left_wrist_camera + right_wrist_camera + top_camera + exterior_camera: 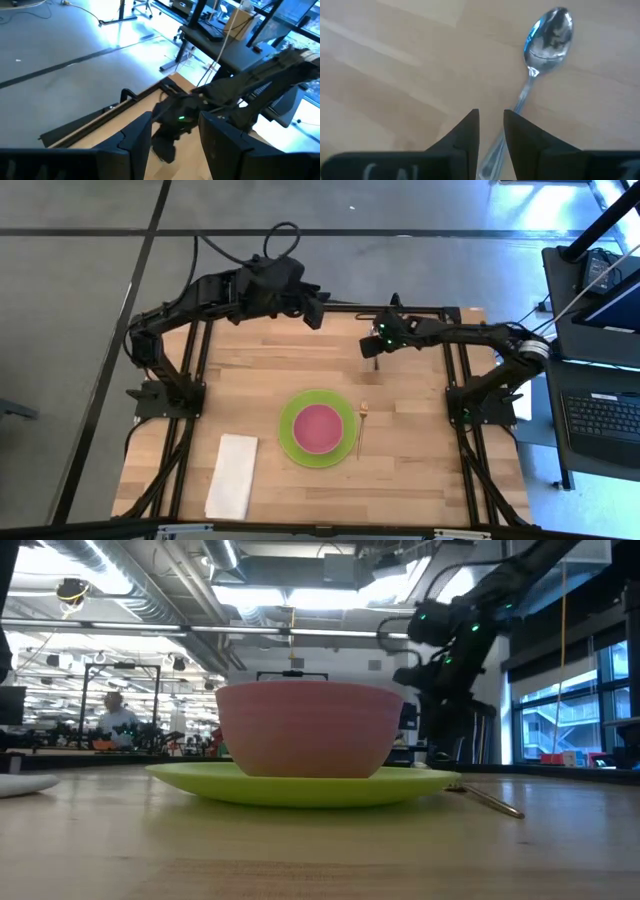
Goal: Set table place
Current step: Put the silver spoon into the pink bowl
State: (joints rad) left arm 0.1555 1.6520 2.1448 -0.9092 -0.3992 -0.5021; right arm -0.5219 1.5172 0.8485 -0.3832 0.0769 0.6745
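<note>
Pink bowl (318, 427) sits on green plate (292, 438), gold-tipped utensil (362, 426) beside it; the right gripper (491, 125), fingers narrowly parted above the silver spoon (547, 37) handle, hasn't placed it yet.

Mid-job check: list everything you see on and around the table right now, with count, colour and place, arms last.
table: one, light wooden planks, black frame.
plate: one, lime green, centre of the table.
bowl: one, pink, on the plate.
gold-tipped utensil: one, slim, lying just right of the plate.
spoon: one, silver, flat on the wood near the far edge, under the right gripper.
napkin: one, white, folded, near left corner.
person: one, far off in the room behind.
left gripper: dark, open, empty, raised over the far edge.
right gripper: dark, fingers narrowly apart above the spoon's handle.
</note>
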